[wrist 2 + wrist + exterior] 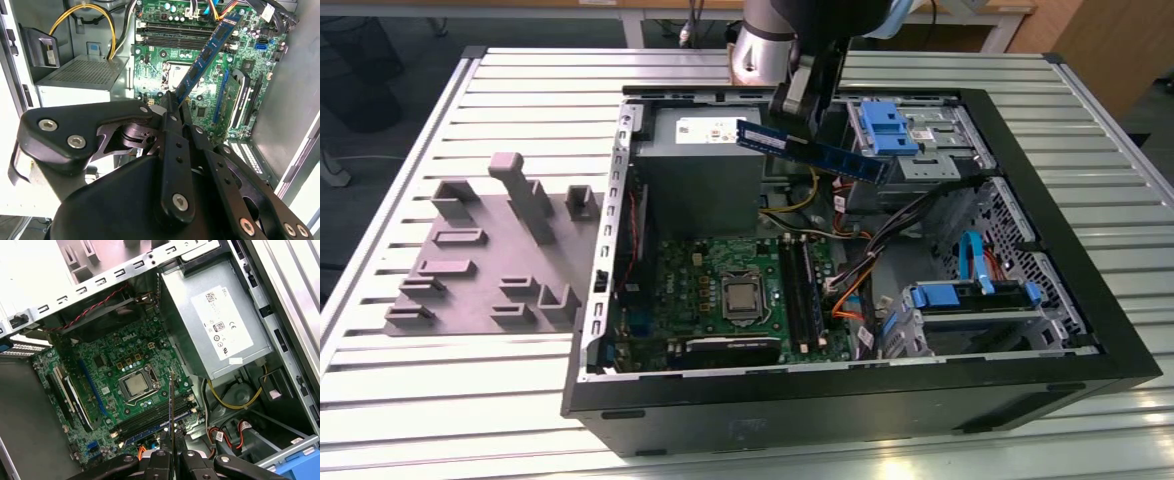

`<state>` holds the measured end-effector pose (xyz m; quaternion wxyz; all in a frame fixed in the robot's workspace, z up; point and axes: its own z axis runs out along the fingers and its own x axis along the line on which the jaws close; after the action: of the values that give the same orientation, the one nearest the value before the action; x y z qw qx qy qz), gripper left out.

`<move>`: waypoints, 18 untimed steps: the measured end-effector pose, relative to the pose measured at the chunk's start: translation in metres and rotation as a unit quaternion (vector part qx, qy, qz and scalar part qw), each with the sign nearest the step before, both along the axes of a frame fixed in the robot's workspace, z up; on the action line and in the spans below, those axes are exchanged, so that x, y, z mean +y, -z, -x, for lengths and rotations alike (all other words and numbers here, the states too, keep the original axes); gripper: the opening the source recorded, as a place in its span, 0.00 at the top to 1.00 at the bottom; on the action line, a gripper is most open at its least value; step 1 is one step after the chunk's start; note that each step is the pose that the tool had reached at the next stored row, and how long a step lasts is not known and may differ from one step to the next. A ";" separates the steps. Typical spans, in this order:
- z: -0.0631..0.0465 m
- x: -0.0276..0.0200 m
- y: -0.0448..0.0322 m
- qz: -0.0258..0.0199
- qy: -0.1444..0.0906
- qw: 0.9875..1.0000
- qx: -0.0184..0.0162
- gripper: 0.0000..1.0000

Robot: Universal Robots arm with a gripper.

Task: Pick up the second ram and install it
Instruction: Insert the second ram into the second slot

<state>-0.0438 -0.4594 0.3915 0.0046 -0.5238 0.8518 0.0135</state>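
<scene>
The second ram [841, 158] is a long, thin, dark stick with a white label. It hangs tilted in the air over the open computer case, above the power supply's edge. My gripper [795, 118] is shut on it near its middle. In the second wrist view the ram [210, 47] sticks out from the gripper [172, 103] toward the motherboard. In the first wrist view the ram [170, 400] shows edge-on as a thin line between the fingers [161, 456], over the black memory slots [155, 417]. The slots [798, 290] lie beside the processor socket [740, 297].
The black tower case [1067, 300] lies on its side on a slatted metal table. Inside are the grey power supply [700, 150], blue drive caddies [894, 130] and bundles of cables [854, 260]. A grey fixture tray [494, 260] sits at the exterior view's left.
</scene>
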 end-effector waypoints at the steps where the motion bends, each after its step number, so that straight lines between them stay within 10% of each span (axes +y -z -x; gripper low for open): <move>1: 0.000 0.0000 0.0000 0.000 0.001 1.000 0.000 0.86; 18: -0.001 0.0000 0.0003 0.000 0.045 0.999 0.000 0.86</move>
<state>-0.0431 -0.4594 0.3911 0.0052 -0.4852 0.8743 0.0133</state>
